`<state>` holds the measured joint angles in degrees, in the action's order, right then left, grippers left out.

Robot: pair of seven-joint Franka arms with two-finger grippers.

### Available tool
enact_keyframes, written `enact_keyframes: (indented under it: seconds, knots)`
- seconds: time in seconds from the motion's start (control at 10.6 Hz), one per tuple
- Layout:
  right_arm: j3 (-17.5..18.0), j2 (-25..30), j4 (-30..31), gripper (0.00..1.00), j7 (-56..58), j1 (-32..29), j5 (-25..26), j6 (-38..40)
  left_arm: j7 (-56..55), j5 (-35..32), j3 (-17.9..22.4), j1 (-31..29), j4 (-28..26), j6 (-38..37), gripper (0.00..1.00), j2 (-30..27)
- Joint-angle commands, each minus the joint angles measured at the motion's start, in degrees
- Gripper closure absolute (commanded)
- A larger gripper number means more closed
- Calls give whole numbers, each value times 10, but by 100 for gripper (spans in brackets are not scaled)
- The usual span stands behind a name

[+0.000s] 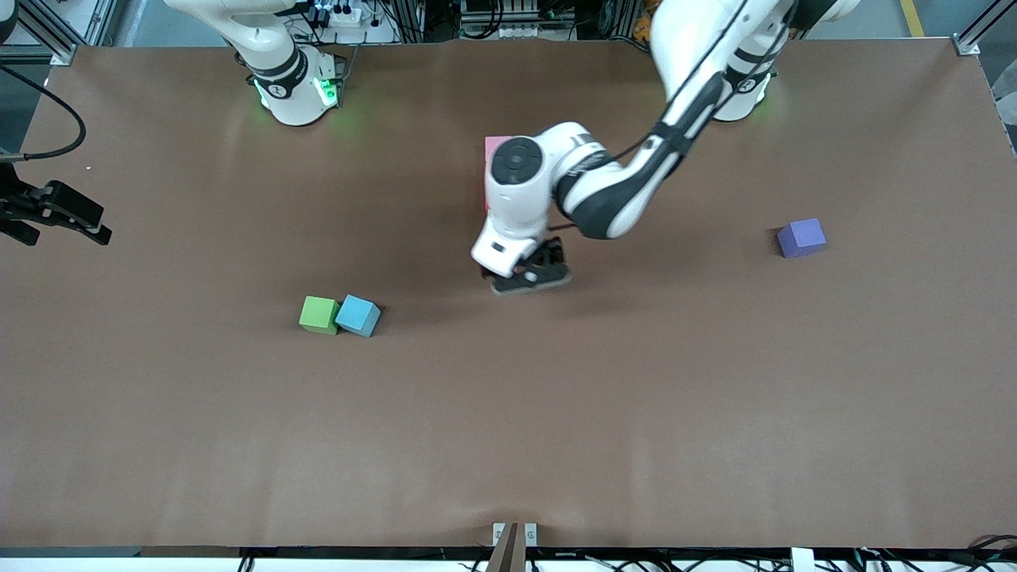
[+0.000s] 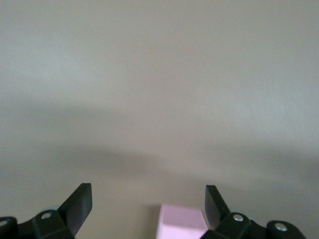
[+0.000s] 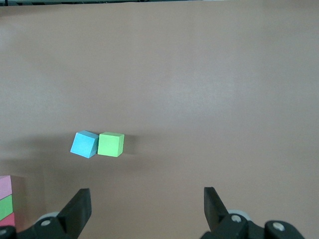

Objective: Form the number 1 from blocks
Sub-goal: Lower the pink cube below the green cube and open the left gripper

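My left gripper (image 1: 528, 276) hangs low over the middle of the table, open. In the left wrist view a light pink block (image 2: 182, 222) lies between the left gripper's (image 2: 148, 205) fingers, close to one fingertip (image 2: 213, 201). A column of blocks is mostly hidden under that arm; only its pink end (image 1: 496, 146) shows. The right wrist view catches pink (image 3: 5, 184), green (image 3: 5, 206) and red (image 3: 6, 221) blocks at its edge. A green block (image 1: 319, 314) (image 3: 110, 144) touches a blue one (image 1: 357, 316) (image 3: 84, 144). A purple block (image 1: 802, 237) sits alone. My right gripper (image 1: 63, 226) (image 3: 147, 205) waits open.
The brown table (image 1: 556, 413) has wide bare room nearer the front camera. The purple block lies toward the left arm's end. The green and blue pair lies toward the right arm's end. No orange block shows.
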<state>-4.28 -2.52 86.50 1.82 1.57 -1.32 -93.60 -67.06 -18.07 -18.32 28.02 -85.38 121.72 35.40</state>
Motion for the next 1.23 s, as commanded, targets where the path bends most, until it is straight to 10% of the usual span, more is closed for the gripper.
enact_keyframes:
  seconds: [0.0, 0.66, 1.14]
  knots:
    - [-4, -3, -12, 0, 5, 4, 9, 12, 32, 8, 0, -65, -12, -32, 0, -55]
    - [-4, -2, -12, 0, 5, 4, 9, 12, 221, 97, -7, -223, 43, -211, 0, -141]
    - [-4, -3, -12, 0, 5, 4, 8, 13, 333, 128, 13, -249, -77, -290, 0, -273]
